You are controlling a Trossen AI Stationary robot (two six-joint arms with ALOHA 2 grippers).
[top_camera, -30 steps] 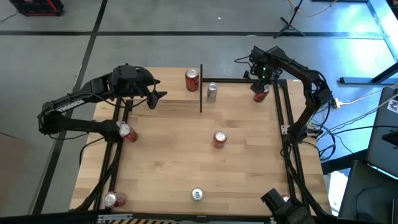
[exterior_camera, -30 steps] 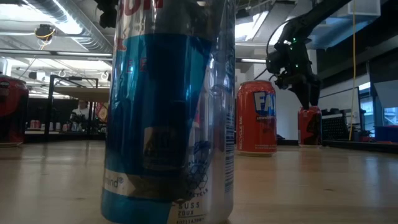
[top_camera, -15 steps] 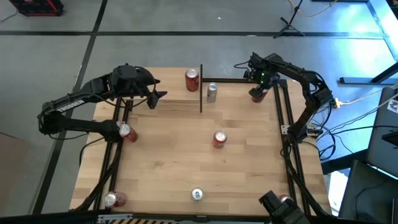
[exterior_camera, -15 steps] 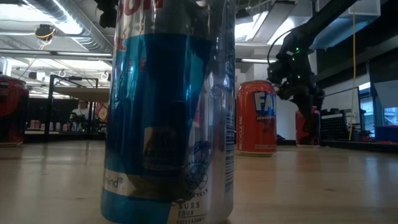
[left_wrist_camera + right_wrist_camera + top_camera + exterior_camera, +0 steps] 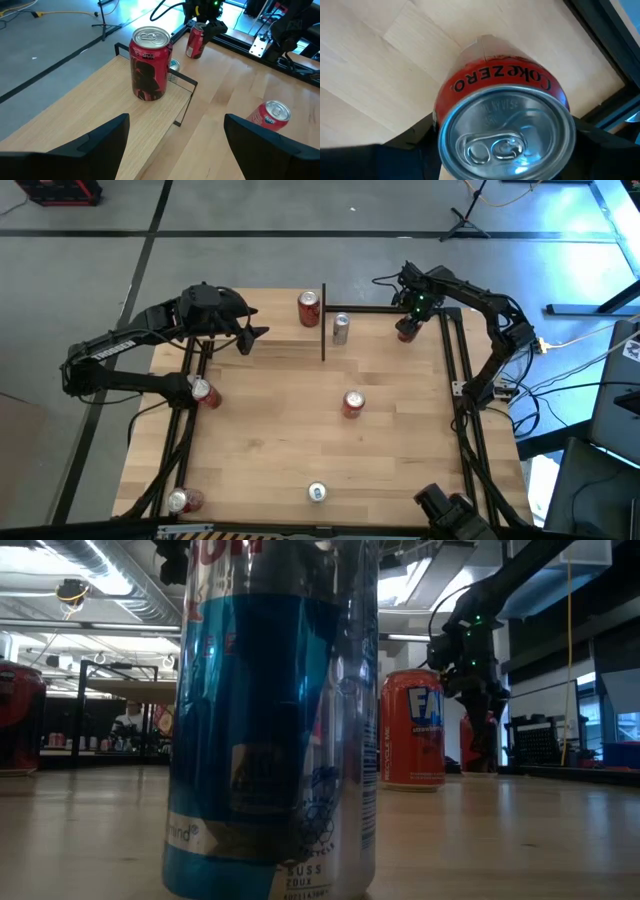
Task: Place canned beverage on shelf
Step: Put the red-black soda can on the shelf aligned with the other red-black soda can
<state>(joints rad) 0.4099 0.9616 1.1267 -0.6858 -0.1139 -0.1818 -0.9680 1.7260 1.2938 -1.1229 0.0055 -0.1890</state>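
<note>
On the light-wood table (image 5: pixel 300 450), the shelf (image 5: pixel 285 330) lies at eleven o'clock, carrying one red can (image 5: pixel 309 309). Left gripper (image 5: pixel 250 338) hovers spread and empty at ten. Right gripper (image 5: pixel 408 323) clamps the Coke Zero can (image 5: pixel 502 125) at one.

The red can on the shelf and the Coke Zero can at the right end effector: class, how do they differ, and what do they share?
The red can stands on the shelf; the Coke Zero can is off it. The red can is free; the Coke Zero can is gripped by the right end effector. The red can is upright; so is the Coke Zero can. Both are red with silver tops.
</note>
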